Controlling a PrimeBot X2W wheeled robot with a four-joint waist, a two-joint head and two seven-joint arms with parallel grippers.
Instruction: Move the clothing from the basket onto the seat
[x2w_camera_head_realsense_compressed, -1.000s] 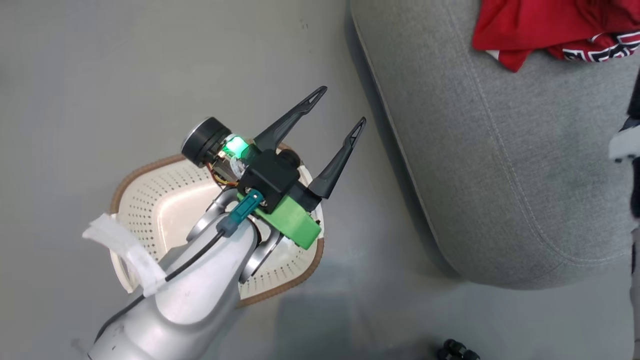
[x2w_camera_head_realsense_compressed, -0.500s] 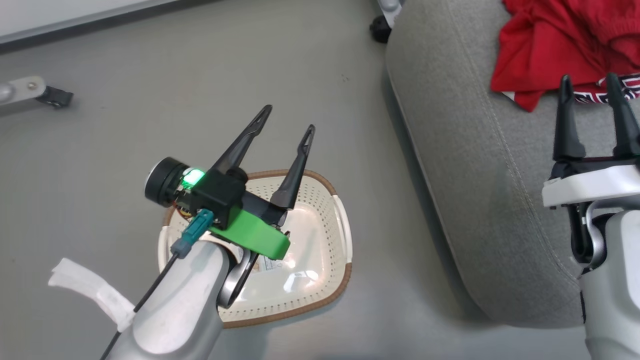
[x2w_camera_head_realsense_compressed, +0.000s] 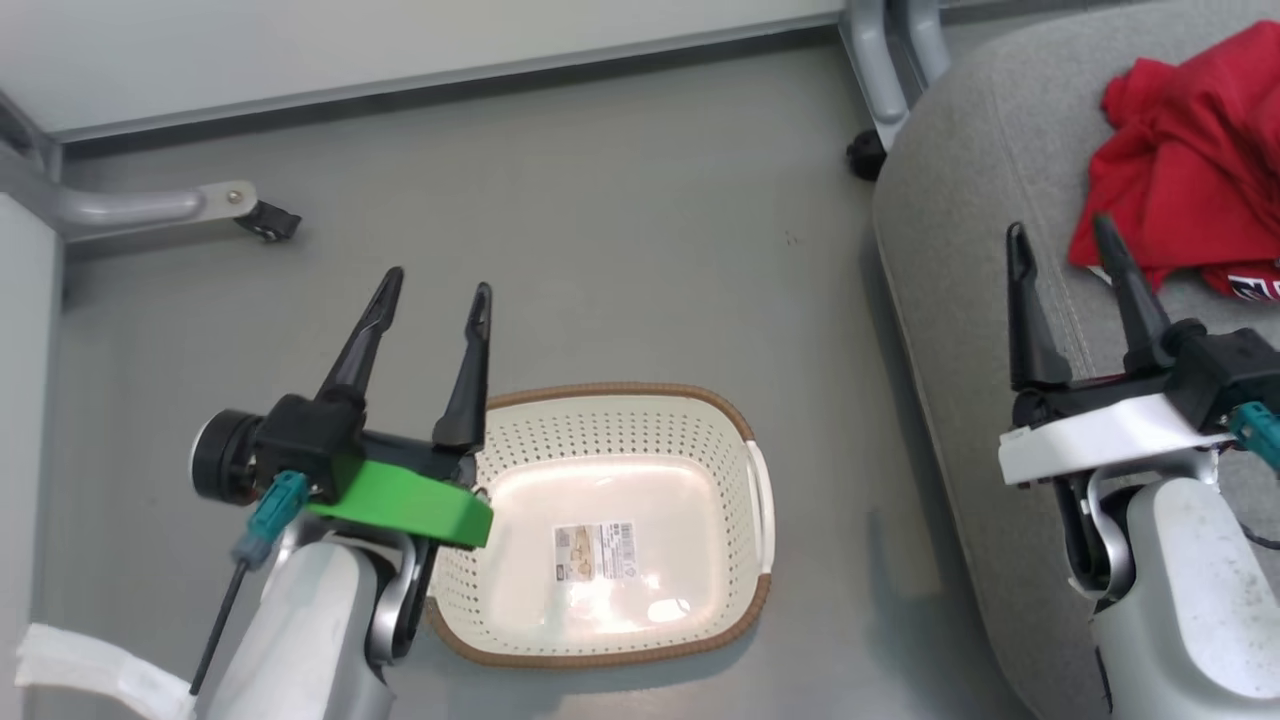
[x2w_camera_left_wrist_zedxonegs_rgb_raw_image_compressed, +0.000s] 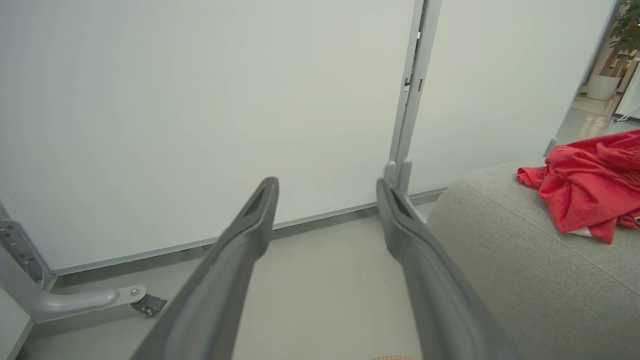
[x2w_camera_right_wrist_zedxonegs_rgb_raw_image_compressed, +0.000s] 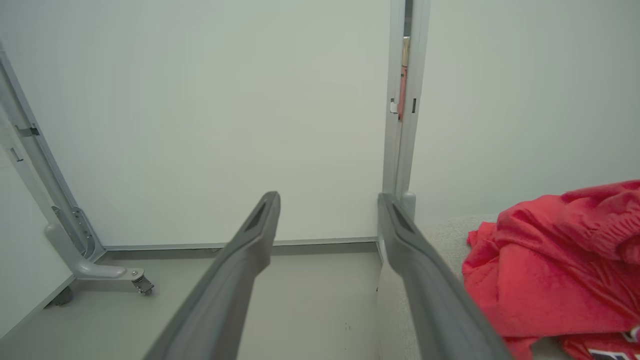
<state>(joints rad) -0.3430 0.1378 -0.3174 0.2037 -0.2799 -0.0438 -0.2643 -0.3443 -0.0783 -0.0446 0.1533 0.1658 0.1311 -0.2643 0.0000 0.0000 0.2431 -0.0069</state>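
I see clothing (x2w_camera_head_realsense_compressed: 1180, 170) heaped at the seat (x2w_camera_head_realsense_compressed: 975, 330) far edge, basket (x2w_camera_head_realsense_compressed: 620, 391) on the floor (x2w_camera_head_realsense_compressed: 620, 230) alongside. On left gripper (x2w_camera_head_realsense_compressed: 438, 285) and right gripper (x2w_camera_head_realsense_compressed: 1060, 232), fingers spread wide, holding nothing.

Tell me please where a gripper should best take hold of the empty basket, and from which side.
Probably the white handle on the side of the basket toward the seat. The basket stands upright and empty on the floor, so come from above, one finger inside the wall and one outside. That thin, straight edge suits a narrow pinch and nothing covers it.
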